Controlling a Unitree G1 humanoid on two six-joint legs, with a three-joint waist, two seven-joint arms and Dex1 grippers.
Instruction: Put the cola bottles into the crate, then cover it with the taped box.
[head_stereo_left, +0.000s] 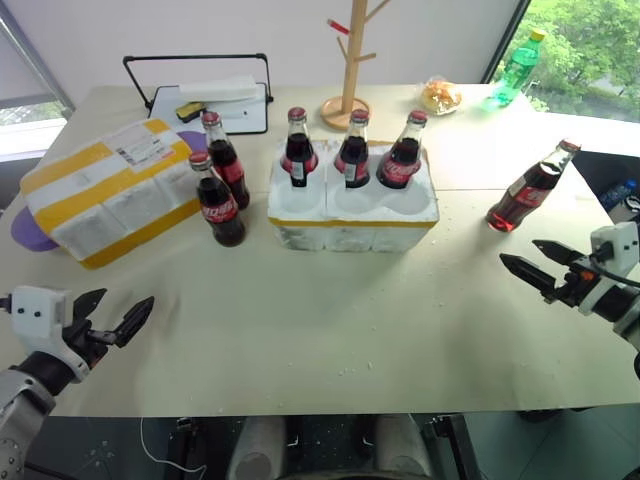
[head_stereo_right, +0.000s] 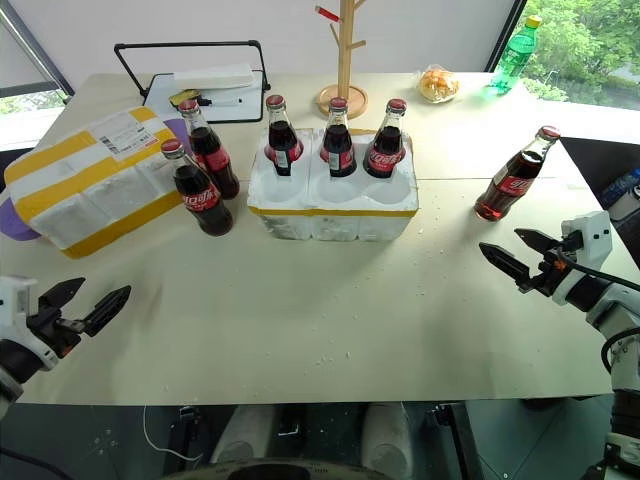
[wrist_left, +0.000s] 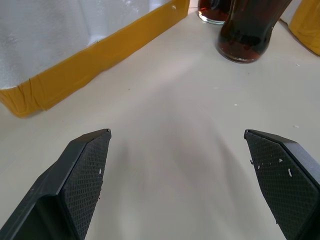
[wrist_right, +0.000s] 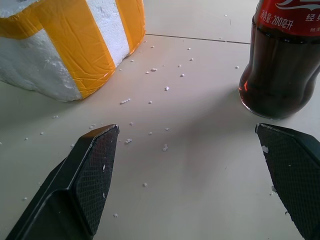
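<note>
Three cola bottles (head_stereo_left: 350, 150) seated in your crate (head_stereo_left: 352, 215) mid-frame, wooden stand (head_stereo_left: 348, 60) behind, green bottle (head_stereo_left: 517, 66) upper right, taped box (head_stereo_left: 110, 190) left with purple item part-hidden beneath, left gripper (head_stereo_left: 112, 315) and right gripper (head_stereo_left: 538, 266) both spread, empty.

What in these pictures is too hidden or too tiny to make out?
- Shipping label print on the taped box: too small to read from the head views.
- Lower parts of the three cola bottles in the crate: sunk in its wells.
- Purple thing: mostly under the taped box.
- Bottle in the right wrist view: top cut off by the edge.
</note>
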